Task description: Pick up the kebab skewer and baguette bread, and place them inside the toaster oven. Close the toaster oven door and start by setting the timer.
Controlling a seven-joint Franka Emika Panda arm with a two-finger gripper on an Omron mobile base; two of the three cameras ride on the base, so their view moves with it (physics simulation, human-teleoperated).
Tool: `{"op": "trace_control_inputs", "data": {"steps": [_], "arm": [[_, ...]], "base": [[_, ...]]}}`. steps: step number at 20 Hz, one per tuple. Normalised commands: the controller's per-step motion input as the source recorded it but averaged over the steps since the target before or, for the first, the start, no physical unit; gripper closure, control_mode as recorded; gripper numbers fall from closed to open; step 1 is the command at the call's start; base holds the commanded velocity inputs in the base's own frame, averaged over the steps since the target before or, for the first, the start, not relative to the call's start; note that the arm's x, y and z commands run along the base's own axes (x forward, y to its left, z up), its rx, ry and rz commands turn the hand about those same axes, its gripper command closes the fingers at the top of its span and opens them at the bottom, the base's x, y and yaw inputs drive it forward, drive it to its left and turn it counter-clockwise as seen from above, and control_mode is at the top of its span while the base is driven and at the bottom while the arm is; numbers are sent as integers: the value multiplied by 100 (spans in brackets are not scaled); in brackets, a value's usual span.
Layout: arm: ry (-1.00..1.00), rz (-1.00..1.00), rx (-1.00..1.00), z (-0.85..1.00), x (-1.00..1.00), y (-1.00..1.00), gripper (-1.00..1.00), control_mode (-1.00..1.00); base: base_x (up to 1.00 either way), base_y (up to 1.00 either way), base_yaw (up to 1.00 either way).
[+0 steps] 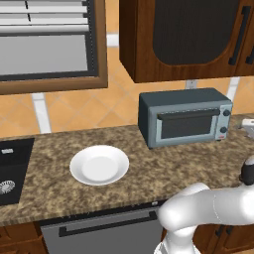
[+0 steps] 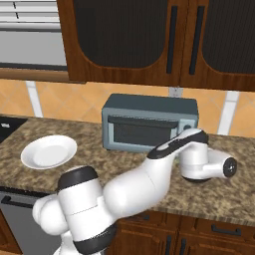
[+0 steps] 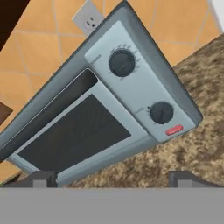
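**Tool wide, facing the oven's knob panel**

The tool (image 3: 111, 178) stood wide w/ nothing between its tips, low over the table (image 3: 197, 144) and just in front of the toaster oven (image 3: 131, 65).

The toaster oven door (image 3: 76, 138) looked closed (dark glass gave no view inside, so contents can't be told). Two knobs sat on the right panel: upper knob (image 3: 121, 62), lower knob (image 3: 161, 112), red button (image 3: 174, 130) below.

Judged handling: knobs small, stiff, smooth, so best pinched across the round edge and twisted; oven body heavy enough to stay put.

Farther left, the white plate (image 1: 99, 165) lay bare. Skewer and bread weren't to be made out.
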Motion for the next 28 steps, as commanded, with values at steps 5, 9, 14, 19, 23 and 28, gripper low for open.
{"op": "trace_control_inputs", "data": {"steps": [5,9,14,19,23,28], "arm": [[0,-21,10,0,4,18,-100,-100],[-1,-29,0,-3,0,31,-100,-100],[0,-25,1,-1,5,12,-100,-100],[0,-10,9,0,0,3,-100,-100],[1,-4,14,0,0,-9,-100,-100],[1,0,15,0,0,-14,-100,-100]], "base": [[0,0,0],[0,0,0],[0,0,0],[0,0,0],[0,0,0],[0,0,0]]}}
